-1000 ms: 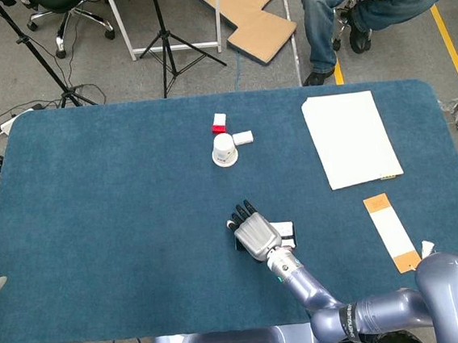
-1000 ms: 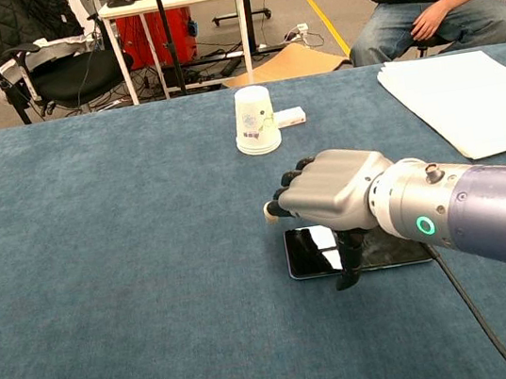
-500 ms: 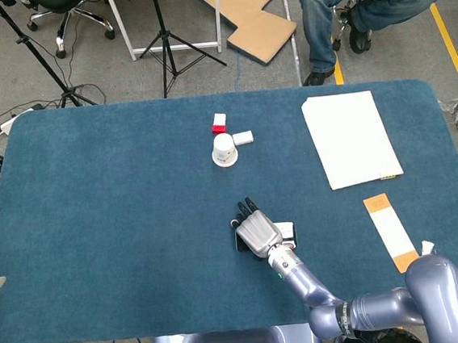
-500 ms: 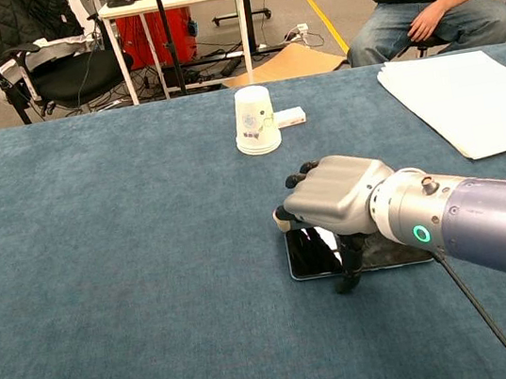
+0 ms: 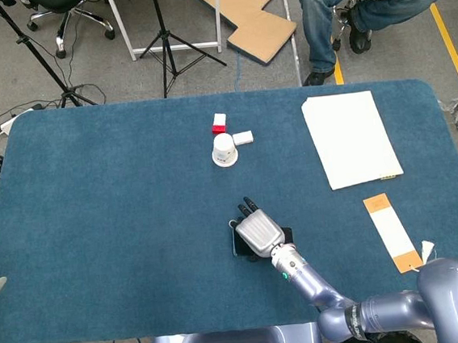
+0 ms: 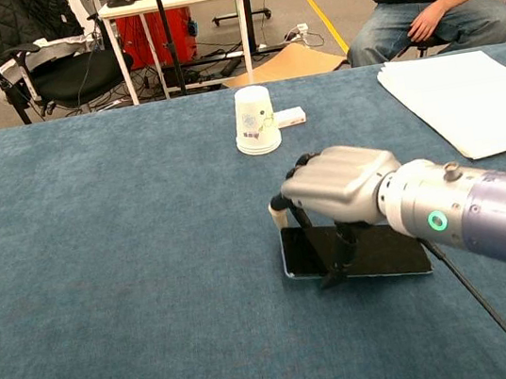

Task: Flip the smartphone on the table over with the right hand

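A dark smartphone [image 6: 386, 251] lies near the middle of the blue table [image 5: 119, 214]. Its far long edge looks raised a little off the cloth. My right hand [image 6: 338, 186] sits over the phone's left half. The fingers curl over its far edge and the thumb presses at its near edge, so the hand grips it. In the head view the right hand [image 5: 257, 232] covers most of the smartphone [image 5: 288, 233], leaving only a dark strip showing beside it. A fingertip of my left hand appears at the left edge of the head view.
An upturned white paper cup [image 5: 224, 149] stands farther back, with a small white box [image 5: 244, 138] and a red-and-white box [image 5: 219, 123] near it. White paper sheets [image 5: 349, 137] lie at the right. An orange-and-white strip [image 5: 390, 231] lies near the right front edge.
The right hand has closed around the phone and drawn slightly back. The phone's far edge has tipped up, and its face now shows dark instead of reflective.
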